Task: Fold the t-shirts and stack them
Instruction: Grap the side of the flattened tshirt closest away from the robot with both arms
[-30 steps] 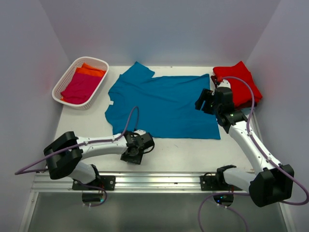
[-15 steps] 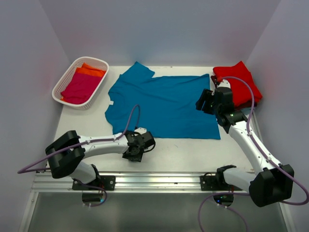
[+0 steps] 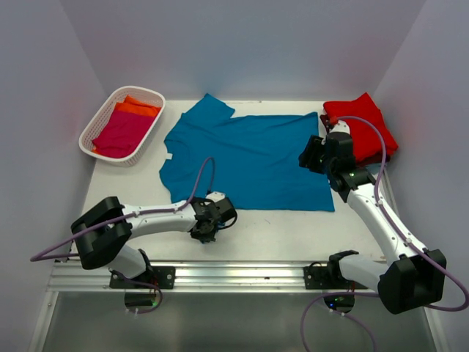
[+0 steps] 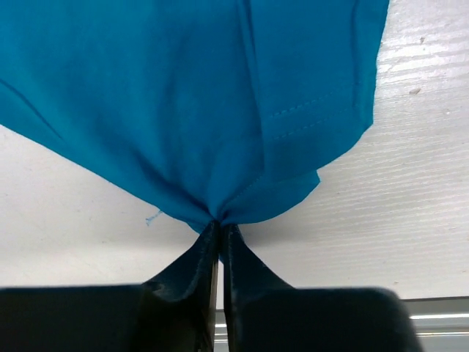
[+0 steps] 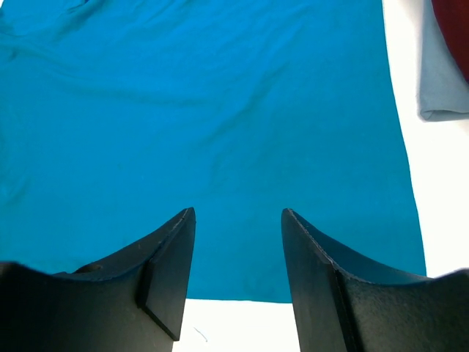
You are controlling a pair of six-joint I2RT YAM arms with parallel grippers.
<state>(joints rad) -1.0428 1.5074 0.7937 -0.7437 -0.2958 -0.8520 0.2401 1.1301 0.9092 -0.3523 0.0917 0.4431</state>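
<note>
A teal blue t-shirt [image 3: 249, 158] lies spread flat in the middle of the table. My left gripper [image 3: 211, 213] is at its near left hem, shut on a pinched bunch of the cloth; the wrist view shows the teal blue t-shirt [image 4: 190, 95] gathered into folds right at the left gripper [image 4: 220, 227]. My right gripper [image 3: 314, 155] hovers open over the shirt's right side. In its wrist view the right gripper [image 5: 238, 213] has only the flat teal blue t-shirt [image 5: 205, 110] and its edge between the fingers, with nothing held.
A white lattice basket [image 3: 94, 123] at the back left holds a magenta shirt [image 3: 121, 133] and an orange shirt [image 3: 138, 108]. A folded red shirt [image 3: 363, 121] tops a stack at the back right; a light blue shirt [image 5: 440, 84] and a maroon shirt [image 5: 453, 29] show beneath.
My left gripper has edged up to the shirt's near hem and closed on it, bunching the cloth. The right gripper's fingers have narrowed slightly; the arm has barely moved.
</note>
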